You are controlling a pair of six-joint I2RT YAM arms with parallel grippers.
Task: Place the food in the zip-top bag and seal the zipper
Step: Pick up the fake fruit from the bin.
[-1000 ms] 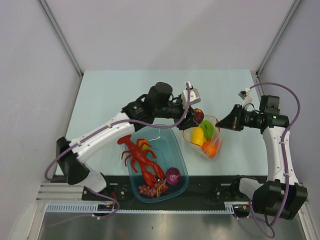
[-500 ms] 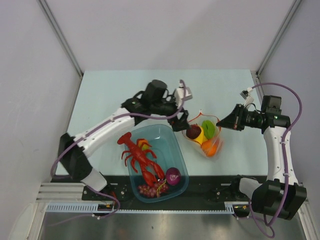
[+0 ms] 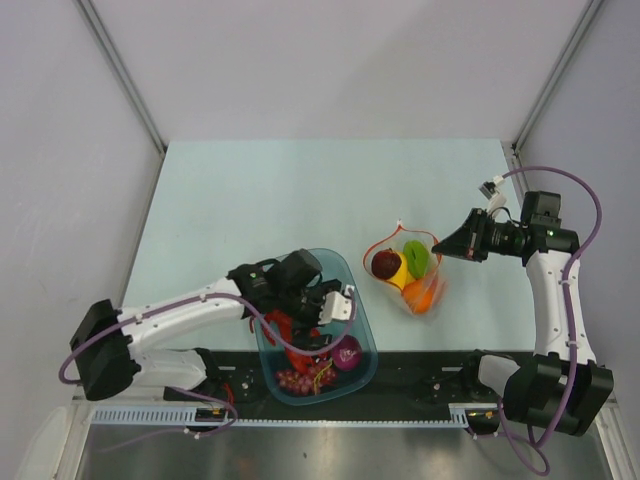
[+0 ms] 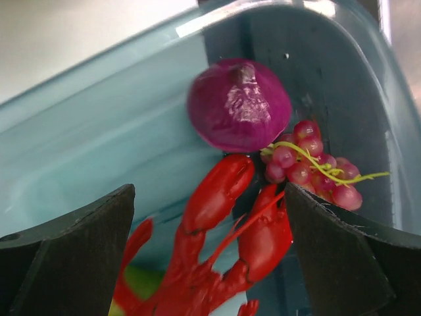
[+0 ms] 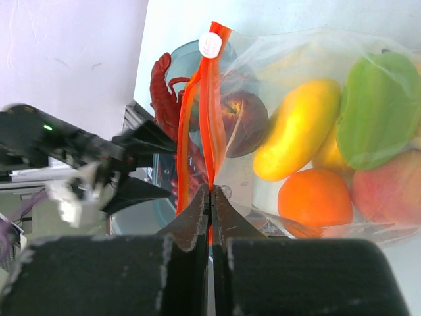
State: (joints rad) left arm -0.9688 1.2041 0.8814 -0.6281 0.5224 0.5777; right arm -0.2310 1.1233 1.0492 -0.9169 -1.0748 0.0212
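The zip-top bag (image 3: 410, 285) sits on the pale table (image 3: 240, 200) just to the right of the blue tub (image 3: 361, 300), with its mouth turned up and toward the far side and its closed bottom toward the near edge. The mouth gapes in a loop. The zipper (image 3: 376, 244) runs roughly left to right across the bag, with its right end at the right gripper (image 3: 441, 246). In the right wrist view the two halves of the red zipper (image 5: 201, 112) rise straight away from the right gripper (image 5: 210, 191), close together at the fingertips and parting a little farther off. A small white round tab (image 5: 210, 45) sits at the far end. That gripper's fingers are pressed together, pinching the strip. Inside the bag lie a dark red apple (image 3: 386, 263), a yellow fruit (image 5: 296, 128), a green piece (image 3: 417, 258), an orange (image 3: 420, 296) and a peach (image 5: 388, 191). The left gripper (image 3: 338, 307) hangs over the tub with its fingers (image 4: 72, 257) spread wide, holding nothing. Below it in the tub are the red lobster (image 4: 217, 243), a purple onion (image 4: 239, 105) and a bunch of grapes (image 4: 309, 164). The lobster's claws point toward the onion.
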